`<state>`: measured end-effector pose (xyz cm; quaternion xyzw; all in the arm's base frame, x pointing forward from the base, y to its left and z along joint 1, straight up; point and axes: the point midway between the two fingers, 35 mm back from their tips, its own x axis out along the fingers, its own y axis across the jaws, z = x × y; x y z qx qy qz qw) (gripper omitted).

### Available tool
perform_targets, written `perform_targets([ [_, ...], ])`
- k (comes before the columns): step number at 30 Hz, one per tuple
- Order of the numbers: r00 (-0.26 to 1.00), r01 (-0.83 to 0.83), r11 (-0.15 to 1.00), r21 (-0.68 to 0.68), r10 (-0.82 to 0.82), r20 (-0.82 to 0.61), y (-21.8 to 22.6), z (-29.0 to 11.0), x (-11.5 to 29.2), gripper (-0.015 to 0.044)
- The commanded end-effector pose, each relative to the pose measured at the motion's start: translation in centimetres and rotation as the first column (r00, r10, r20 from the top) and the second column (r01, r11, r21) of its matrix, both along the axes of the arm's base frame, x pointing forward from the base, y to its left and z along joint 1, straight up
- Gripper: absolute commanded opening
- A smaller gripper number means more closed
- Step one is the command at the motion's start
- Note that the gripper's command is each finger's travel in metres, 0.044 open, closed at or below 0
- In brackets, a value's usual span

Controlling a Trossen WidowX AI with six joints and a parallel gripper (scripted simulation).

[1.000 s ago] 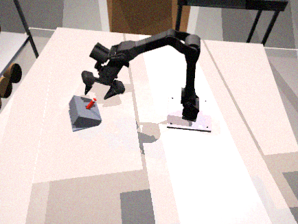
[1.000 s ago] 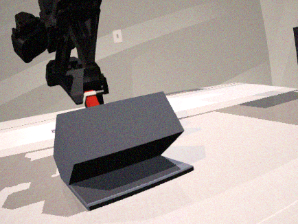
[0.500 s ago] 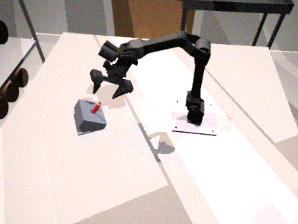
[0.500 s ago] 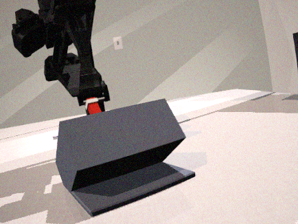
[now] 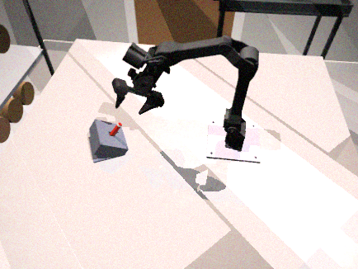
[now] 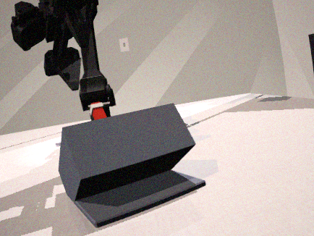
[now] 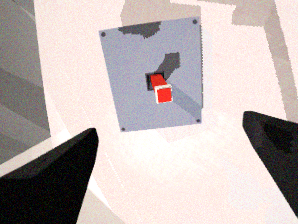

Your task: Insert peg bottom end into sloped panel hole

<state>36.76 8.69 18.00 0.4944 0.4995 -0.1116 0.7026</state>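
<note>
While the red square peg (image 7: 161, 89) sits in the grey sloped panel (image 7: 134, 75) near the desk's left edge, the black gripper (image 5: 136, 100) hangs above, fingers spread wide, empty.

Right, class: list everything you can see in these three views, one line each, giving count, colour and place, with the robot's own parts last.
Peg: one, red with a square pale-edged end, standing in the hole of the sloped panel, free of the gripper.
Sloped panel: one, dark blue-grey, on the table in front of the arm.
Table: one, pale pinkish-white, under everything.
Base plate: one, pale, on the table under the arm's foot.
Wall plate: one, white, on the grey back wall.
Arm: one, black, arched over towards the panel.
Gripper: one, black, open and empty, held above and back from the peg.
</note>
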Motion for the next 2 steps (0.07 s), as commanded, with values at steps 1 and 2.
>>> perform_targets([
  [1, 1.000, -0.004, 1.000, 0.002, 0.004, 0.007, -0.07, 0.48, -0.07, 0.0440],
  [2, 1.000, -0.004, 1.000, 0.002, 0.004, 0.007, -0.07, 0.48, -0.07, 0.0440],
])
